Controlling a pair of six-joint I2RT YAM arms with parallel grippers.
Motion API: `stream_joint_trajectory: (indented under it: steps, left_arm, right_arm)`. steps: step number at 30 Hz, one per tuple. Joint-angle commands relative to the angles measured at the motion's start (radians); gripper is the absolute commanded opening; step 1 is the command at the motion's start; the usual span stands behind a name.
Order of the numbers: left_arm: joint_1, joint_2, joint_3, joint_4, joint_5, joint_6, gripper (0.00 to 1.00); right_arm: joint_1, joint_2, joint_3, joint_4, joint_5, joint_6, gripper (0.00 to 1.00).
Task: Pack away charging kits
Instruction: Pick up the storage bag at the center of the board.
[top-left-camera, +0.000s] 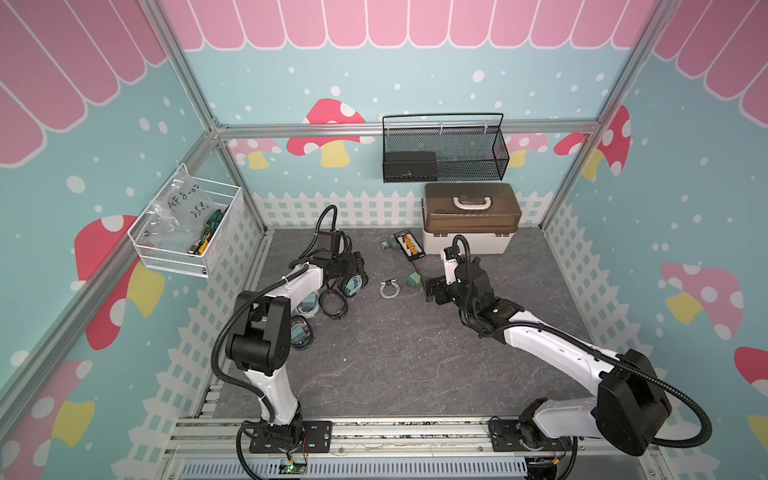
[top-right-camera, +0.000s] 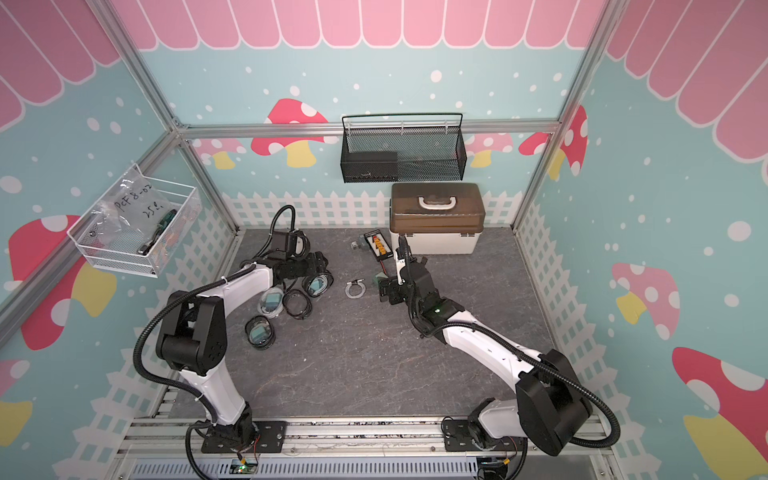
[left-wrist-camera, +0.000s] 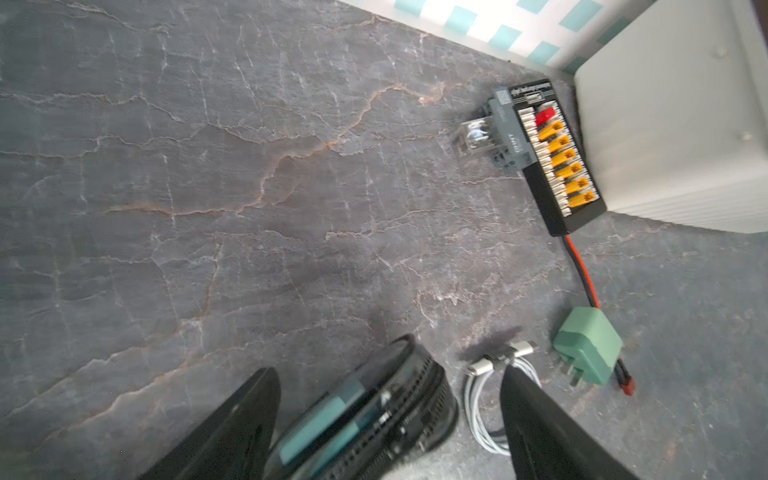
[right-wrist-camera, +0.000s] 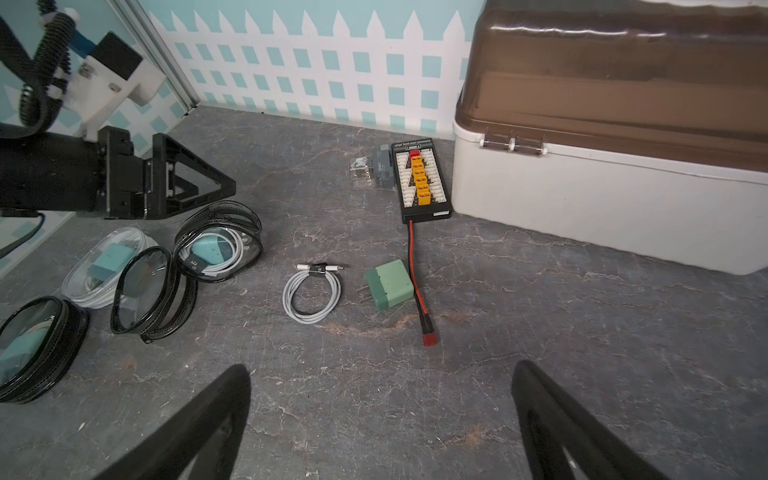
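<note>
A loose coil of white cable (right-wrist-camera: 311, 295) and a green plug adapter (right-wrist-camera: 390, 289) lie side by side mid-table, in both top views (top-left-camera: 389, 288) (top-left-camera: 413, 279). Left of them sit round zip pouches: one black-rimmed (right-wrist-camera: 218, 245) holding a teal adapter and white cable, one empty and unzipped (right-wrist-camera: 147, 289), one clear (right-wrist-camera: 104, 266), another black one (right-wrist-camera: 33, 345). My left gripper (left-wrist-camera: 389, 372) is open and straddles the filled black pouch (left-wrist-camera: 365, 415), with a gap beside one finger. My right gripper (right-wrist-camera: 381, 365) is open over bare table, just short of the adapter (top-left-camera: 430, 291).
A black board with orange connectors (right-wrist-camera: 424, 183) and its red-black wire lie beside the adapter, with a grey module (right-wrist-camera: 384, 166) next to it. A white box with a shut brown lid (right-wrist-camera: 602, 166) stands at the back. Mesh baskets hang on the back (top-left-camera: 444, 153) and left walls (top-left-camera: 187, 232).
</note>
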Motion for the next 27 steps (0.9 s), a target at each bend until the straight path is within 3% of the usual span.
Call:
stream_joint_trajectory:
  steps: [1,9,23,27]
  left_arm:
    - [0.005,0.035,0.034,-0.022,0.063,0.046,0.86]
    - [-0.027,0.031,0.002,-0.051,0.106,0.040,0.84]
    - [-0.095,0.045,0.026,-0.188,-0.080,0.024,0.79]
    - [-0.105,0.061,0.055,-0.213,-0.109,0.014,0.73]
  right_arm:
    - [-0.010,0.005,0.011,0.037,-0.056,0.005,0.96]
    - [-0.011,0.001,-0.004,0.053,-0.081,0.012,0.96]
    - [-0.012,0.031,-0.012,0.073,-0.117,0.034,0.96]
    - [-0.013,0.032,-0.011,0.073,-0.117,0.032,0.96]
